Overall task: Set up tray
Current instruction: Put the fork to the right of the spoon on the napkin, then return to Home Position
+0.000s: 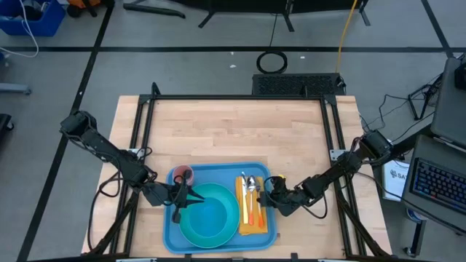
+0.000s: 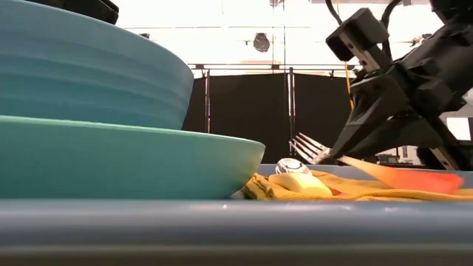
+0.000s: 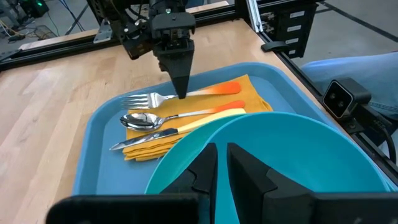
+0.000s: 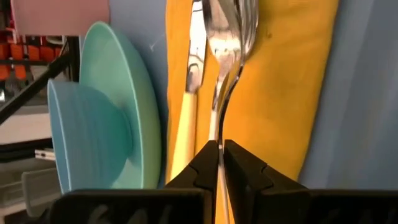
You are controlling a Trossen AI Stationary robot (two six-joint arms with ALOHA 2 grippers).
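The blue tray (image 1: 172, 230) sits at the table's near edge. On it are a cyan plate (image 2: 111, 159) with a blue bowl (image 2: 81, 66) on top, a pink cup (image 1: 182, 173) at its far left corner, and a yellow napkin (image 1: 255, 218) on the right. The napkin carries an orange-handled fork (image 3: 155, 98), a spoon (image 3: 146, 119) and a knife (image 3: 140, 142). My left gripper (image 1: 182, 198) is at the bowl's left side, its fingers nearly together. My right gripper (image 1: 262, 191) is shut on the fork. My left gripper (image 3: 222, 165) is at the blue bowl's near rim (image 3: 186, 155), slanting down from the table's left; its fingers are above the bowl, not touching it. The bowl rests on the plate. My right gripper (image 4: 219, 152) pinches the fork's steel neck (image 4: 219, 127), just ahead of the orange handle (image 3: 217, 89). The fingers (image 3: 180, 74) point down at it from above and lie across it. The fork is over the napkin; in the low view its tines (image 2: 310, 148) stand above the cloth.
Bare wooden tabletop (image 1: 233, 131) lies beyond the tray, bounded by a black frame (image 1: 233, 97). The cup stands close to my left gripper. The spoon and knife lie close beside the fork. A keyboard (image 1: 440, 185) and papers are off the table's right side.
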